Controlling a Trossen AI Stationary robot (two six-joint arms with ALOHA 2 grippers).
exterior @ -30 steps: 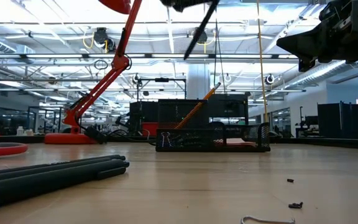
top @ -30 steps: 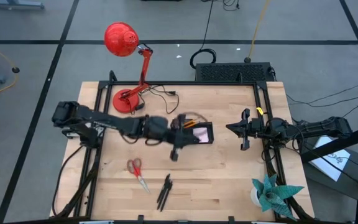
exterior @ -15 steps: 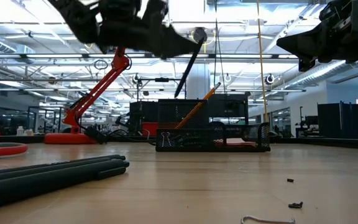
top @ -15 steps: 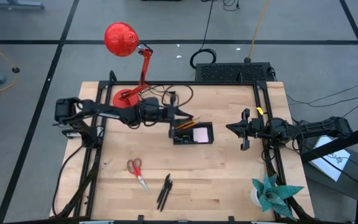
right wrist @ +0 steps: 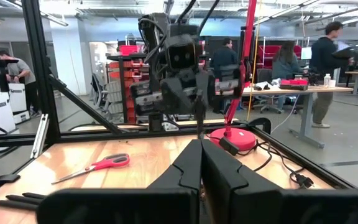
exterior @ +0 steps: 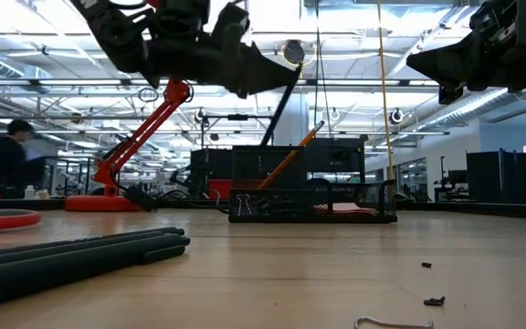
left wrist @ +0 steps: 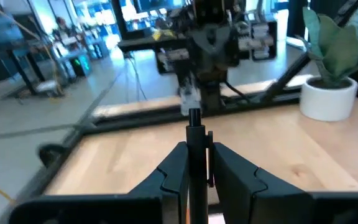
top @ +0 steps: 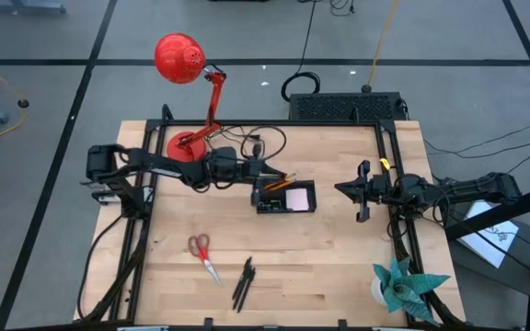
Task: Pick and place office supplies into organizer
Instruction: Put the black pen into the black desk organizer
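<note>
Black pen (left wrist: 194, 158) clamped in left gripper (top: 259, 175), above organizer (top: 285, 198), tip slanting down towards it. Right gripper (top: 361, 191) closed, empty, waiting beside.

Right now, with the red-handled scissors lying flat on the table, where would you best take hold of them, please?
Probably at the bare blades just below the handles of the scissors, coming straight down from above. They lie flat and closed, handles toward the lamp side, tips toward the pens, with free wood on both sides for the tool's fingers.

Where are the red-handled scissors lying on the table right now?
In the high view, the scissors lie flat on the table's front left part, just left of the black pens.
</note>
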